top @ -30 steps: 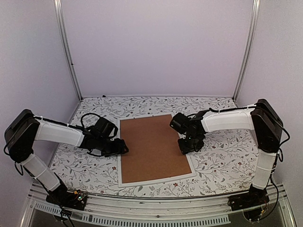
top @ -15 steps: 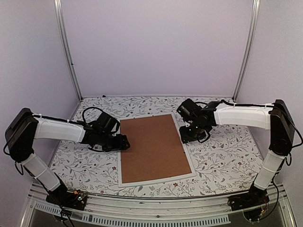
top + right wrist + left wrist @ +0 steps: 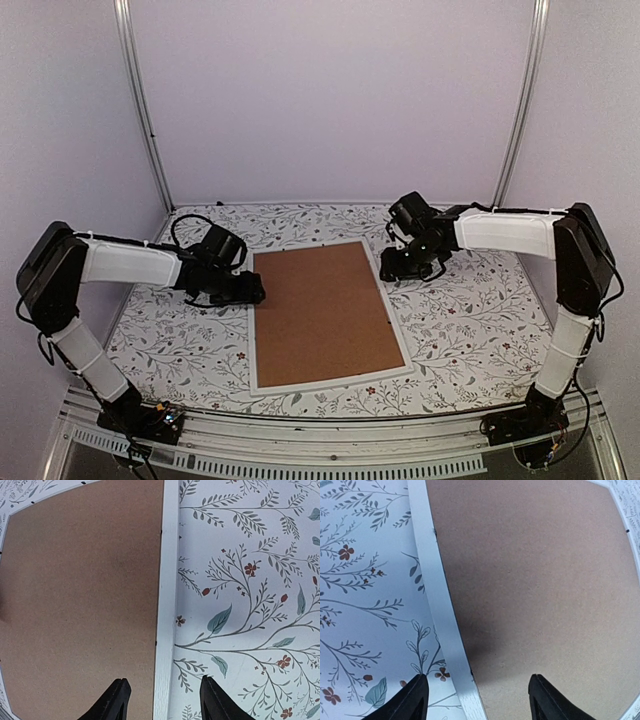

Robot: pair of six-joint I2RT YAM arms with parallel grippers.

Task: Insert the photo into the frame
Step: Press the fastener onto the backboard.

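- Both grippers have slid toward the far end of the frame (image 3: 330,381), and the right arm now reaches out straighter.
- It lies flat and face down at mid-table, its thin white rim around a matte brown hardboard panel (image 3: 320,310).
- Left gripper (image 3: 256,291) hangs low over the left rim, jaws well apart, gripping nothing.
- Right gripper (image 3: 392,270) straddles the right rim near the far corner, jaws parted and empty.
- Floral-printed table (image 3: 470,330) lies beneath.
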